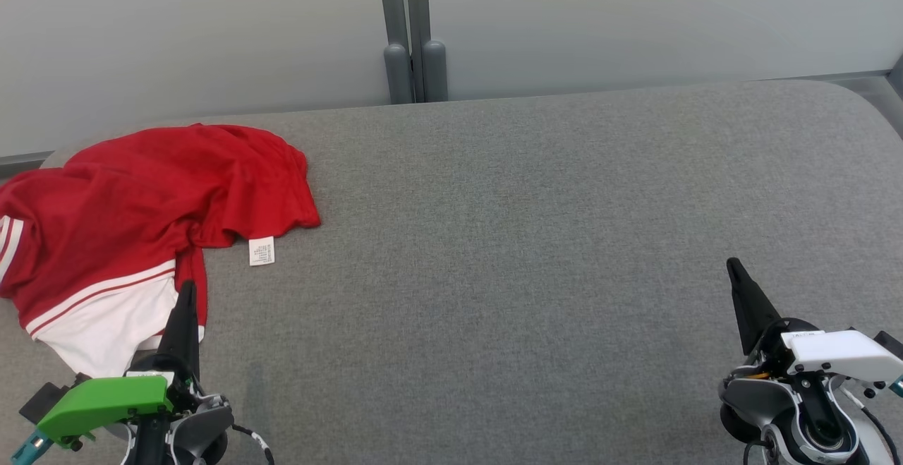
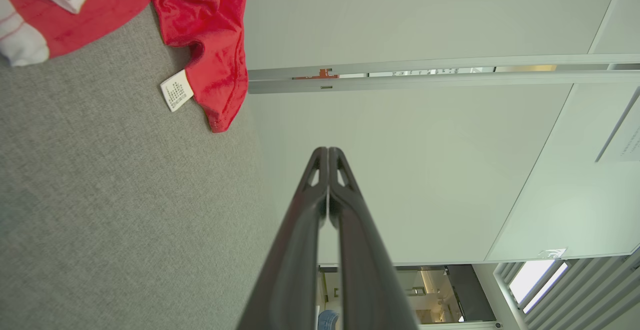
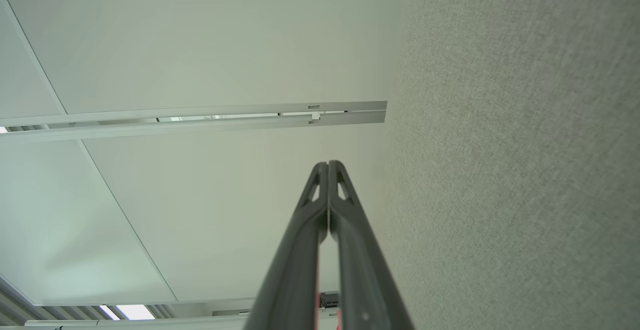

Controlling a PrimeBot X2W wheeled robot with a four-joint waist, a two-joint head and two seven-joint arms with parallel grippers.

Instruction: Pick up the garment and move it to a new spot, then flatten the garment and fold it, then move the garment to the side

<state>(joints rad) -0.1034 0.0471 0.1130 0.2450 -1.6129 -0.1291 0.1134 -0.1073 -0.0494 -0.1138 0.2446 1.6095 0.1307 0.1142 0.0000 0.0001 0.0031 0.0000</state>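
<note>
Garment (image 1: 141, 197) lies crumpled at the far left of the tabletop (image 1: 529, 239), and with our left end effector (image 1: 185, 296) and right end effector (image 1: 735, 271) both pressed together and empty, we risk pinching several bunched layers or dragging it off the edge.

The left gripper (image 2: 328, 150) has its two fingers pressed together with nothing between them. The red and white garment (image 2: 200, 29) lies crumpled at the table's (image 2: 100, 220) edge by the wall (image 2: 425, 170), apart from the fingers. Its white label (image 2: 176, 90) lies flat on the grey cloth.
</note>
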